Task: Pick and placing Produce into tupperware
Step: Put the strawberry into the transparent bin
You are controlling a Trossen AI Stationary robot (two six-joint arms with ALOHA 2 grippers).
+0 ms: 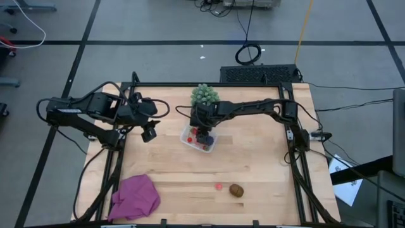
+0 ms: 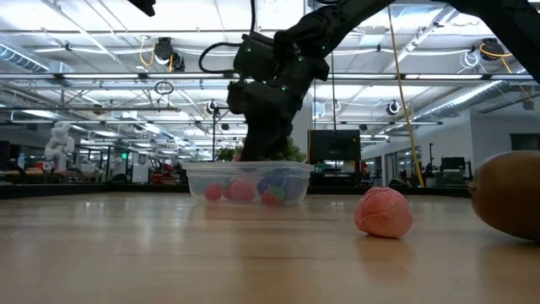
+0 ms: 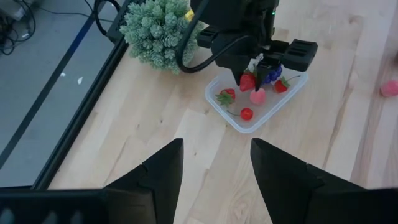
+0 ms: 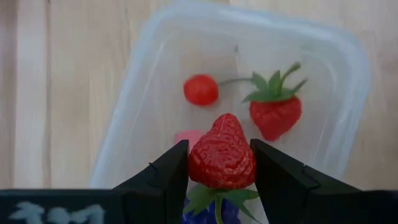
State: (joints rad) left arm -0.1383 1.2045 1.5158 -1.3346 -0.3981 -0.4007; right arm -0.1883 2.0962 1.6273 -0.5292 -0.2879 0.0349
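The right gripper [image 4: 219, 163] hangs directly over the tupperware [image 1: 188, 140], its 2 fingers clamped on a red strawberry [image 4: 222, 153] held tip forward, leaves trailing back toward the wrist. Below and ahead of that pincer, inside the clear container, lie a second strawberry [image 4: 275, 116] with a green stem, a small red cherry [image 4: 201, 89], a pink piece [image 3: 258, 96] and a purple piece [image 3: 271, 74], which sits right under the fingers. The green spiky ball [image 1: 205, 95] stands just behind the pincer, a little way beyond the container's far side. Well away from it, toward the table's front edge, a small pink berry [image 1: 218, 187] and a brown oval piece [image 1: 236, 190] are still loose on the wood, with a magenta cloth [image 1: 135, 197] farther to the side. The left gripper [image 3: 214, 163] waits apart from the container, fingers spread and empty. The likely trouble: the light container could skid or tip if the fingers dip and catch its rim, or the strawberry could bounce off the pieces already inside and roll out if let go from too high. The leafy stem may also snag a finger on release.
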